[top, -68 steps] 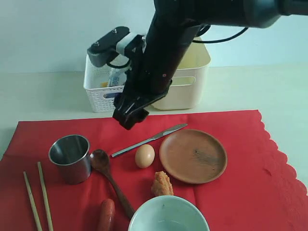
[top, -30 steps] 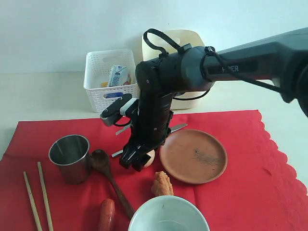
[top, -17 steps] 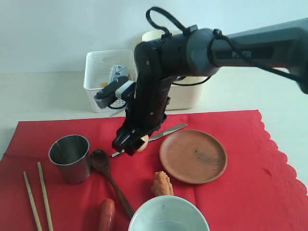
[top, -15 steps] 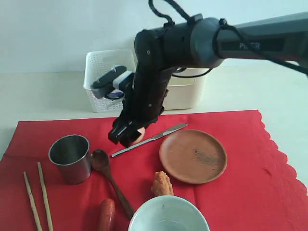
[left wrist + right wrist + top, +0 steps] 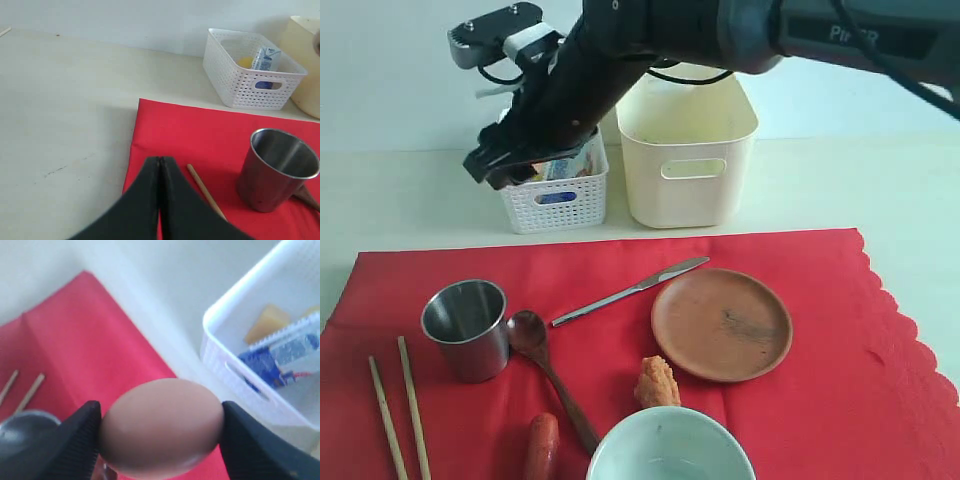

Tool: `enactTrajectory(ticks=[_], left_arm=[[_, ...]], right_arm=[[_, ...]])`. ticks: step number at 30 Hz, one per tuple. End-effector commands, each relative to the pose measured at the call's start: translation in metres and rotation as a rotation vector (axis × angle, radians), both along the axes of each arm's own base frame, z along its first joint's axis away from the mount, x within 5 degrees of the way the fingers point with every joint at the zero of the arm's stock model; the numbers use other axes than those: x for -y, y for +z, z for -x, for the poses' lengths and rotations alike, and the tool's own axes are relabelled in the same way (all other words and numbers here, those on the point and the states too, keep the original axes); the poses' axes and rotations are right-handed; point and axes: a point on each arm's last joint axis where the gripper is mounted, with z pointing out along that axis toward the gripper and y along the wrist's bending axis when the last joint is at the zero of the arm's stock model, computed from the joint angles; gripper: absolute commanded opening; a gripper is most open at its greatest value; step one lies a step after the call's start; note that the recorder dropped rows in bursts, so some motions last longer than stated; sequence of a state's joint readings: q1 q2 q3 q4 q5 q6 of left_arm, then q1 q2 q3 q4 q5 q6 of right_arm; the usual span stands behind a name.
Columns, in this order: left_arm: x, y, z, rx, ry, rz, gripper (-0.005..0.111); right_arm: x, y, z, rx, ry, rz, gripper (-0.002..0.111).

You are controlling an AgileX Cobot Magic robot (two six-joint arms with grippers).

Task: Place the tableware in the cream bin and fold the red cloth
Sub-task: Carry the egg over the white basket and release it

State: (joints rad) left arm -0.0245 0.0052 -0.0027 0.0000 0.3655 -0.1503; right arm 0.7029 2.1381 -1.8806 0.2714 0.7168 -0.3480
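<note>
My right gripper (image 5: 500, 165) is shut on a brown egg (image 5: 160, 427) and hangs at the near left edge of the white lattice basket (image 5: 555, 195). On the red cloth (image 5: 820, 400) lie the steel cup (image 5: 467, 328), two chopsticks (image 5: 400, 410), a dark wooden spoon (image 5: 545, 365), a silver knife (image 5: 630, 290), a brown plate (image 5: 721, 323) and a pale bowl (image 5: 670, 445). The cream bin (image 5: 685, 150) stands behind the cloth. My left gripper (image 5: 160, 160) is shut on nothing, held well above the table, short of the cloth.
The basket (image 5: 265, 330) holds a blue-and-white milk carton (image 5: 277, 362) and a yellow piece of food (image 5: 269, 322). An orange lump of food (image 5: 657, 382) and a red sausage-like piece (image 5: 541, 448) lie on the cloth near the bowl.
The right gripper closed on the egg beside the knife, lifted it off the cloth and carried it back and left to the lattice basket's edge.
</note>
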Motion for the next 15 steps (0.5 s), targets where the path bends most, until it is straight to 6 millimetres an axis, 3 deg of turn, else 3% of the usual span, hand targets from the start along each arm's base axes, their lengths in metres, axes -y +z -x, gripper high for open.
enactTrajectory(ticks=[1, 7, 15], left_arm=[[0.0, 0.0, 0.0, 0.008, 0.0, 0.011, 0.0], [0.0, 0.0, 0.0, 0.008, 0.0, 0.011, 0.0], [0.0, 0.0, 0.0, 0.008, 0.0, 0.011, 0.0]], right_arm=[[-0.015, -0.005, -0.02, 0.085, -0.052, -0.126, 0.0], [-0.03, -0.035, -0.047, 0.196, -0.177, -0.288, 0.0], [-0.034, -0.074, -0.07, 0.344, -0.309, -0.414, 0.0]])
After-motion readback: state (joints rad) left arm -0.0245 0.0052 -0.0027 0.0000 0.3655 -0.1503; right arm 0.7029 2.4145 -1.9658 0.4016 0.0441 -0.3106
